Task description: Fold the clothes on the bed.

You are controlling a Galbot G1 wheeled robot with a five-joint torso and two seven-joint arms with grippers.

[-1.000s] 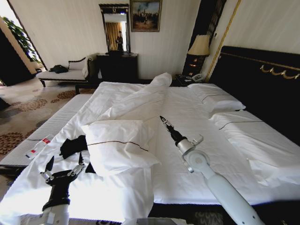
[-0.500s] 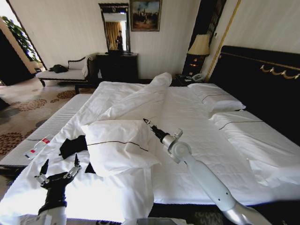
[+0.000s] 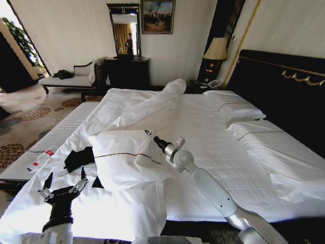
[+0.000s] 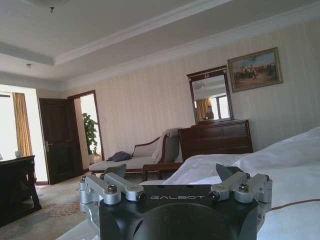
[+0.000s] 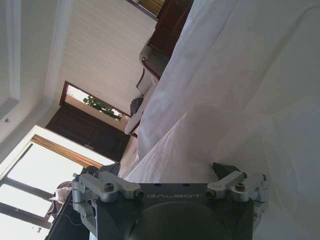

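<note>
The clothes, a black T-shirt, lie crumpled near the left edge of the bed, partly tucked under a white pillow; a second dark bit peeks out below that pillow. My left gripper hovers open just in front of the shirt, fingers pointing level ahead; the left wrist view shows its jaws spread. My right gripper reaches over the pillow's far edge, and its jaws stand open and hold nothing in the right wrist view.
A rolled white duvet runs across the bed's middle. Two pillows lie by the dark headboard. A red-and-white bottle rests on the low bench at left. Chaise and dresser stand behind.
My right arm has swung left across the bed, its gripper now over the pillow. The left gripper kept its height and stays open. The shirt has not moved.
</note>
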